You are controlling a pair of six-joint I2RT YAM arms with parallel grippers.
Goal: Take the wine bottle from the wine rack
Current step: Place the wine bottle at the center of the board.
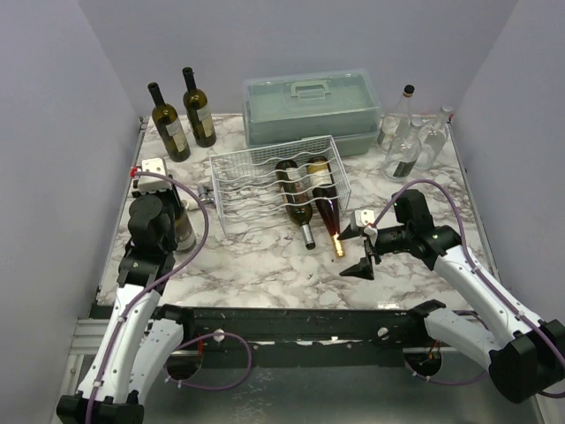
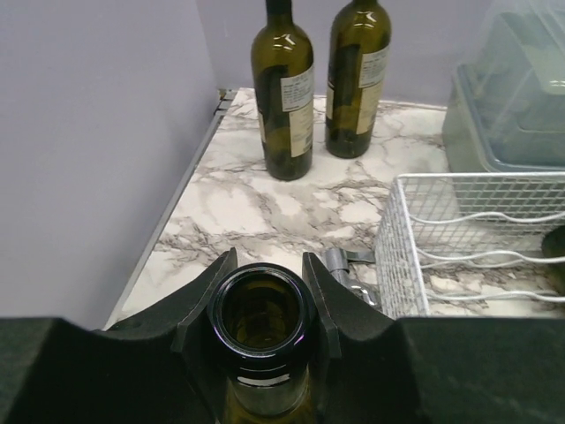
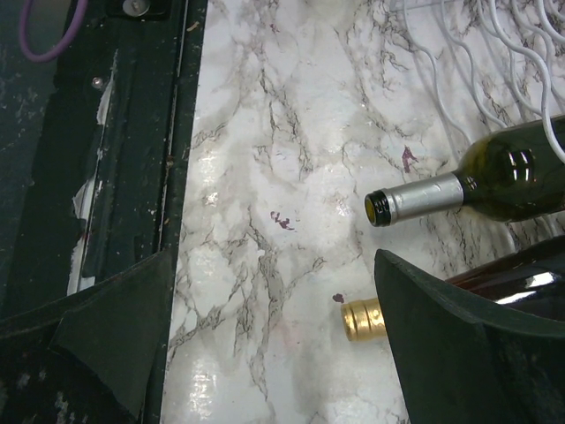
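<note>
The white wire wine rack [image 1: 265,181] stands mid-table with two bottles lying in its right grooves. One is a dark green bottle [image 1: 295,196] with a silver cap [image 3: 415,201]. The other is a brown bottle [image 1: 326,205] with a gold cap [image 3: 364,319]. My left gripper [image 2: 268,265] is shut on the neck of an open green wine bottle [image 2: 261,309], which it carries upright left of the rack [image 2: 402,247]. My right gripper [image 3: 274,309] is open low over the marble. The gold cap pokes in beside its right finger [image 3: 459,344].
A grey-green plastic case [image 1: 311,108] sits behind the rack. Two upright green bottles [image 1: 168,124] [image 1: 199,110] stand at the back left and clear glass bottles [image 1: 408,137] at the back right. A small metal tool [image 2: 342,265] lies by the rack's left side. Walls enclose the table.
</note>
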